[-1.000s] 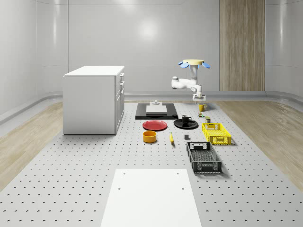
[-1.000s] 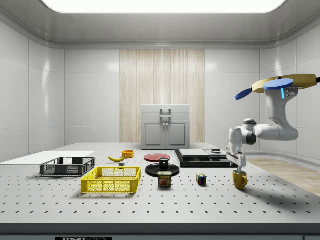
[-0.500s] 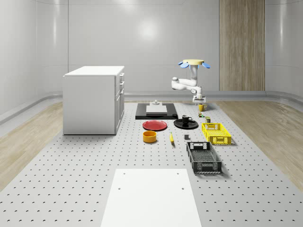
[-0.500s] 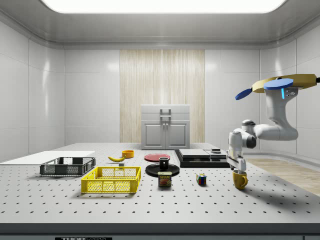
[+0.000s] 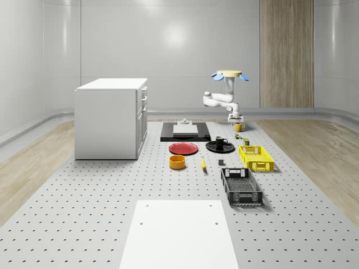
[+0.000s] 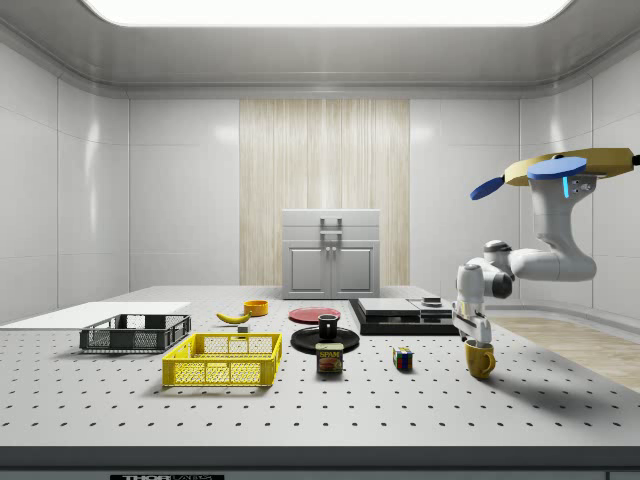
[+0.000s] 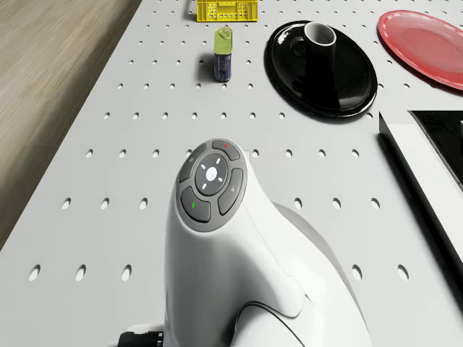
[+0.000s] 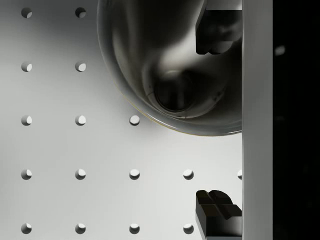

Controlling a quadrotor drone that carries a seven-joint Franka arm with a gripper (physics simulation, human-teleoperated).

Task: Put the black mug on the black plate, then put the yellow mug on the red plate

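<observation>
The yellow mug point(image 5: 239, 128) point(image 6: 480, 360) stands on the table near its far right corner. The drone point(image 5: 227, 73) point(image 6: 570, 165) hovers above that corner with the arm bent down. My gripper point(image 5: 235, 119) point(image 6: 474, 336) hangs just over the mug, open. In the wrist view the mug's mouth point(image 8: 170, 65) lies under the gripper point(image 8: 216, 122): one finger point(image 8: 217, 30) is over the opening and the other finger point(image 8: 217, 212) is outside the rim. The black mug point(image 5: 220, 141) point(image 7: 318, 50) stands on the black plate point(image 5: 227, 148) point(image 7: 289, 72). The red plate point(image 5: 184, 148) point(image 7: 427, 43) lies bare beside it.
A black slab point(image 5: 168, 135) with a white block lies behind the plates. A can point(image 7: 223, 58), a colour cube point(image 6: 402, 358), a yellow basket point(image 5: 256, 158), a black basket point(image 5: 241, 186), an orange bowl point(image 5: 177, 162) and a banana point(image 5: 203, 163) are nearby. A white cabinet point(image 5: 112, 117) stands at the whole-scene view's left.
The wrist has swung upright and the gripper has come down a little closer over the yellow mug. The drone and the mugs have stayed where they were.
</observation>
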